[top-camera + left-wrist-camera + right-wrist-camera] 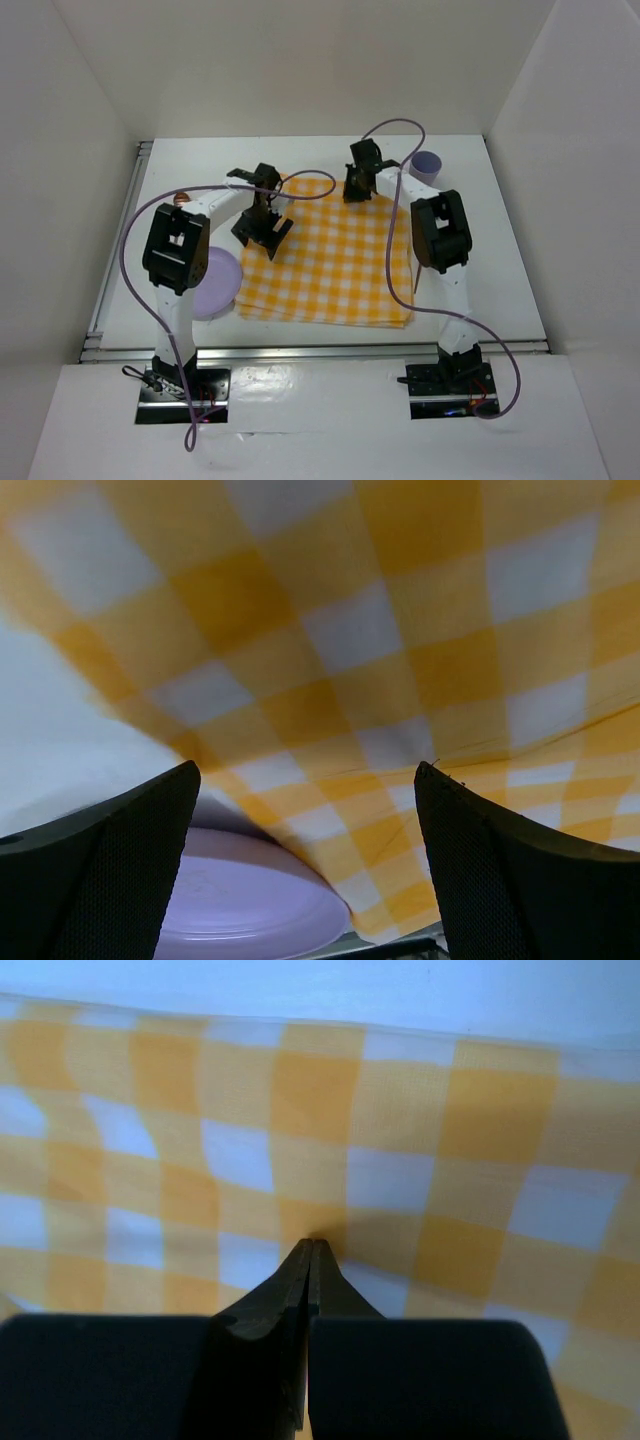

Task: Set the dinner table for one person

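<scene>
White walls (pixel 300 70) close in the scene on three sides, and between them lies the plain white tabletop (pixel 500 270), filling the floor of the enclosure, with a metal rail (pixel 300 350) along its near and left edges. Both arms are bolted at the near side, beyond the rail, and each trails a loop of purple cable (pixel 130 260).

A yellow-and-white checked cloth (pixel 330 260) is spread over the middle of the tabletop, its far left corner slightly rumpled. A lilac plate (pixel 222 285) sits on the bare surface just beside the cloth's left edge, partly hidden by the left arm; in the left wrist view the cloth's edge meets the plate's rim. A lilac cup (pixel 428 165) stands upright at the far right, off the cloth and near the right arm's wrist.

Over the left part of the cloth, the left gripper (pixel 262 238) hangs with its jaws spread wide, holding nothing. At the cloth's far edge, the right gripper (pixel 313 1250) is clenched tight, its fingertips pressed together and touching the fabric. Whether a fold is pinched between them cannot be made out.
</scene>
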You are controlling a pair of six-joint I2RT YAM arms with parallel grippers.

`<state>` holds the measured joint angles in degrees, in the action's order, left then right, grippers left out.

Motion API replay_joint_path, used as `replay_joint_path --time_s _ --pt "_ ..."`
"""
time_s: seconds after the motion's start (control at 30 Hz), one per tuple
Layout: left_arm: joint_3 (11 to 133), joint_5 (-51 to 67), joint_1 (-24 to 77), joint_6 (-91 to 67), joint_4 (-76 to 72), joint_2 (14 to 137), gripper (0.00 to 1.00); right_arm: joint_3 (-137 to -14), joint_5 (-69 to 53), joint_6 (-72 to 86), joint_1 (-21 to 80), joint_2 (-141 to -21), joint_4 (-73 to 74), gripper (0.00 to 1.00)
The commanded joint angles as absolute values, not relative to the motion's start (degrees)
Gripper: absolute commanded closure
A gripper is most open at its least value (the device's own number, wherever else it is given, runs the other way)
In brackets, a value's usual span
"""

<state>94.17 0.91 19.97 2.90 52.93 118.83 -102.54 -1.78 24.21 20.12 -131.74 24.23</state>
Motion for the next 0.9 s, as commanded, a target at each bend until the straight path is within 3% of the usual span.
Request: replay_joint_path --time_s 0.0,0.2,0.53,0.63,0.87 --pt "87.74 4.04 21.27 2.81 51.07 114.87 0.06 -106.78 -3.07 25.65 20.39 -134.46 25.75 1.0" --pt "79.64 2.3 22.41 3.96 48.09 116.46 0.1 -113.2 3.42 35.13 19.87 -140.44 28.3 1.0" --pt "78.22 0.44 22.41 4.48 48.07 117.34 0.1 -122.43 2.02 39.46 18.81 -145.81 27.16 1.0" --pt "82.86 0.44 22.41 4.48 50.79 115.32 0.1 -120.59 -0.6 36.13 18.81 -143.37 25.24 1.0" --pt "108.43 -4.3 21.27 4.48 57.3 116.97 0.07 -112.07 1.93 31.73 21.01 -130.71 21.45 1.0"
